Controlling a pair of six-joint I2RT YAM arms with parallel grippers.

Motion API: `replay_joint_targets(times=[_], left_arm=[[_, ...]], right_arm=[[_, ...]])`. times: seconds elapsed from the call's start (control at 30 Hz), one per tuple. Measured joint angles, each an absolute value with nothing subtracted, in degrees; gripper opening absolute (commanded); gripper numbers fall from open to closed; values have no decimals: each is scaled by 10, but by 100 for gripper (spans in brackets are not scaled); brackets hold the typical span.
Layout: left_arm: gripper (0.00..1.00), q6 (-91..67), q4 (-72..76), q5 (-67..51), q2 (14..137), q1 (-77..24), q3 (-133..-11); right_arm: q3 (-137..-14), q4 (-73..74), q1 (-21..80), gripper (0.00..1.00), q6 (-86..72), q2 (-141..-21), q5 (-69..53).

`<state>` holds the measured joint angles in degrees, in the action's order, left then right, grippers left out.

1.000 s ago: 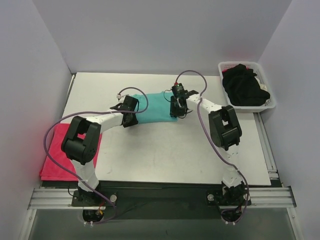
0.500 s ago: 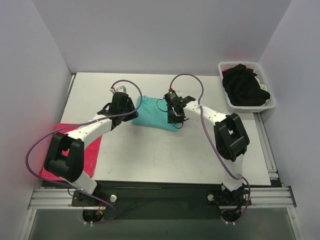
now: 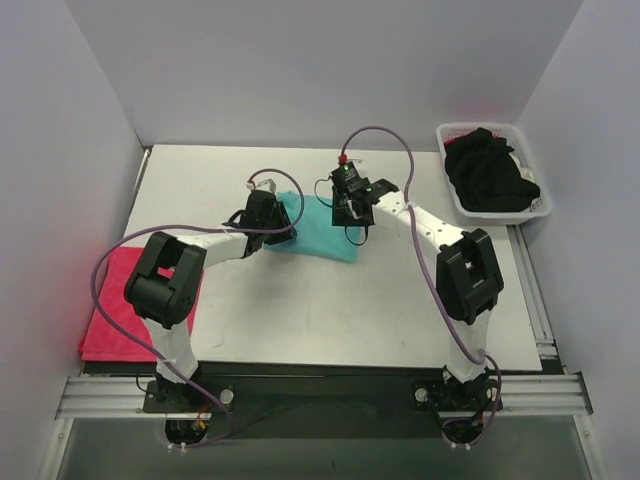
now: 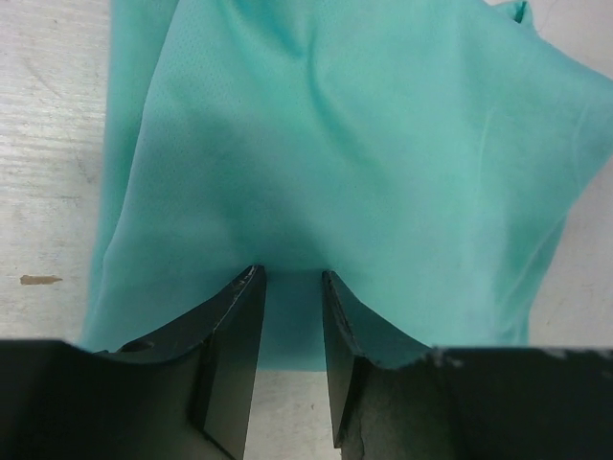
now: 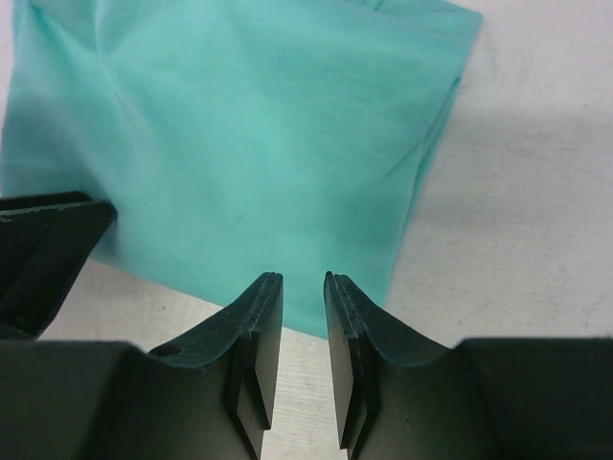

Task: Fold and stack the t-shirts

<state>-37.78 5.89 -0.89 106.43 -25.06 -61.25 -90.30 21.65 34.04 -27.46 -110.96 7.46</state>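
Teal shirt (image 3: 318, 232), folded, lying flat at far centre of table (image 3: 350, 310).
Fold judged nearly done. Left fingers (image 4: 235, 331) and right fingers (image 5: 261, 331) are set slightly parted over its edges, nothing grasped. Next: the shirt is to be gripped and stacked on red shirt (image 3: 105, 320), near left.

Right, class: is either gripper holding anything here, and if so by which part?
Nothing is held. The left gripper and right gripper stand slightly open over the near edge of the teal shirt, with no cloth pinched in either.
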Motion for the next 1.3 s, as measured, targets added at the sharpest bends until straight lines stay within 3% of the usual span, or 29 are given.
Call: replay_joint_targets(times=[0.43, 0.7, 1.0, 1.3], left_arm=[[41, -346, -92, 140, 1073, -277, -649], [41, -346, -164, 198, 1115, -282, -715], [40, -362, -169, 208, 1116, -282, -718], [43, -357, -147, 150, 1002, -280, -612]], right_arm=[[-972, 170, 316, 25, -274, -1272, -14], [-992, 171, 271, 24, -294, -1278, -24], [-992, 171, 254, 24, -300, -1282, -24], [-978, 176, 284, 24, -283, -1261, -5]])
